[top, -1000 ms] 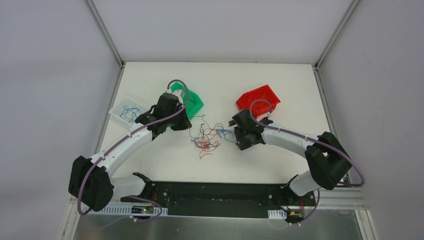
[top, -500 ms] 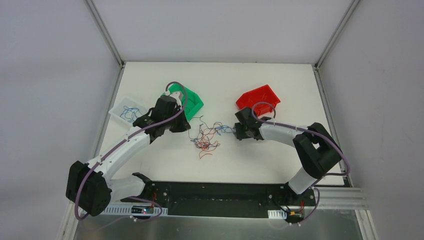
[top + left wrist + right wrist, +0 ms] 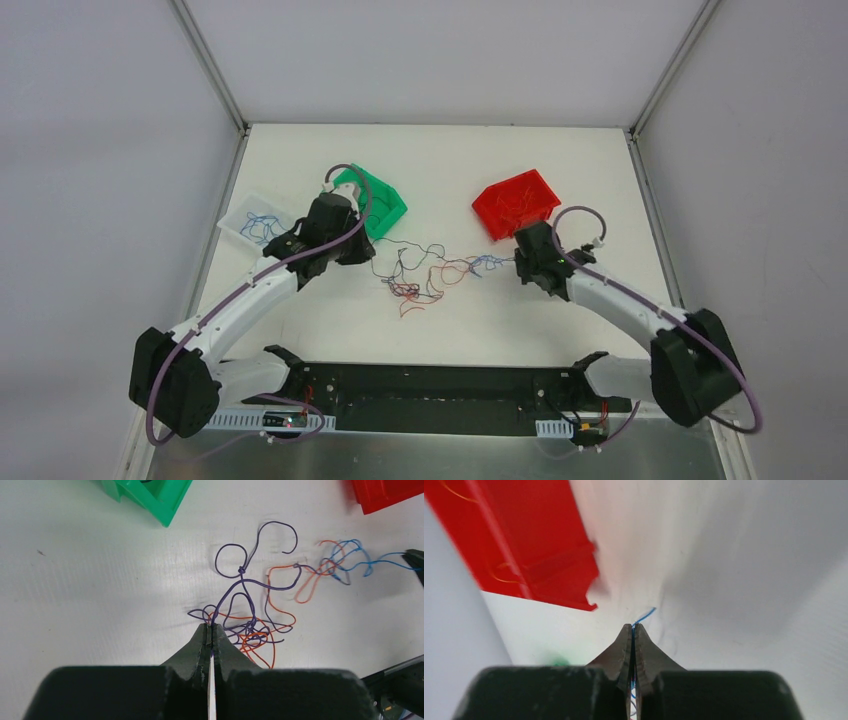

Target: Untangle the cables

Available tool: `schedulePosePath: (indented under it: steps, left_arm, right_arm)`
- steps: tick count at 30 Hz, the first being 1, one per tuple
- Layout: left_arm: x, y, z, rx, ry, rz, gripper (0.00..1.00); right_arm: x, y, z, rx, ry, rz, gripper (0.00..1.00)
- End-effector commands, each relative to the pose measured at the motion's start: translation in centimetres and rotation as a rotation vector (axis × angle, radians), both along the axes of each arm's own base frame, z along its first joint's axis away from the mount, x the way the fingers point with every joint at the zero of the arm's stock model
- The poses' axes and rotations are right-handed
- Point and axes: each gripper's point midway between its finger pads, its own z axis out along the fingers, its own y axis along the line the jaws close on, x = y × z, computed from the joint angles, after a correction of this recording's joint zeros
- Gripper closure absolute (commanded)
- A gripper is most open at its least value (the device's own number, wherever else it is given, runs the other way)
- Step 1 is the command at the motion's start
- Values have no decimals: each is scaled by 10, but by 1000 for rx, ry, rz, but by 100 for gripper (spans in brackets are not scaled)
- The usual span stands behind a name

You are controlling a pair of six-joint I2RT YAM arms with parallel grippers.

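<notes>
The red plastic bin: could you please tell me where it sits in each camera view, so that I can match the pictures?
Top external: the red plastic bin sits right of centre, just beyond the right gripper.
Left wrist: only a corner of the bin shows, at the top right edge.
Right wrist: the bin fills the upper left.
Shared landmark: the thin blue cable, pinched in the right gripper.

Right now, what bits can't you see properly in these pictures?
Top view: the tangle's wires are too thin to trace.
Top view: the left arm covers part of the green bin.
Right wrist view: blurred; the right pincer hides most of the blue wire.
Left wrist view: the left pincer hides the purple wire's held end; the red bin is cut off at the corner.
</notes>
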Motion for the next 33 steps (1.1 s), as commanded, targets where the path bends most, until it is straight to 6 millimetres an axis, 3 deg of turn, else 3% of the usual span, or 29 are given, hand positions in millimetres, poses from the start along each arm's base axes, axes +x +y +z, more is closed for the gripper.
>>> schedulePosePath:
  steps: [1,5,8,11,14,18,24,27,29,33]
  left_arm:
    - [4,22,5,54,-47,108,100]
    - [5,33,0,93,-33,167,100]
    - [7,39,-8,127,9,208,100]
    - [8,48,-10,163,36,275,100]
    - [10,71,-6,230,35,413,100]
    - [7,89,2,260,16,519,100]
    - [7,69,-3,236,63,402,100]
    - [8,68,-11,263,92,388,100]
    - [5,77,-12,277,90,439,100]
    - [-5,114,-2,330,29,632,100]
  right_arm:
    - [-15,-70,29,-217,-82,-66,100]
    - [-26,-115,54,-308,-158,-114,100]
    - [-36,-149,85,-420,-209,-160,100]
    - [-42,-174,116,-526,-256,-198,100]
    - [-48,-192,140,-588,-280,-237,100]
    - [-51,-200,158,-619,-306,-248,100]
    - [-39,-179,163,-569,-327,-127,100]
    - [-42,-189,171,-614,-334,-165,100]
    - [-45,-195,178,-646,-335,-187,100]
    - [-54,-209,191,-699,-338,-244,100]
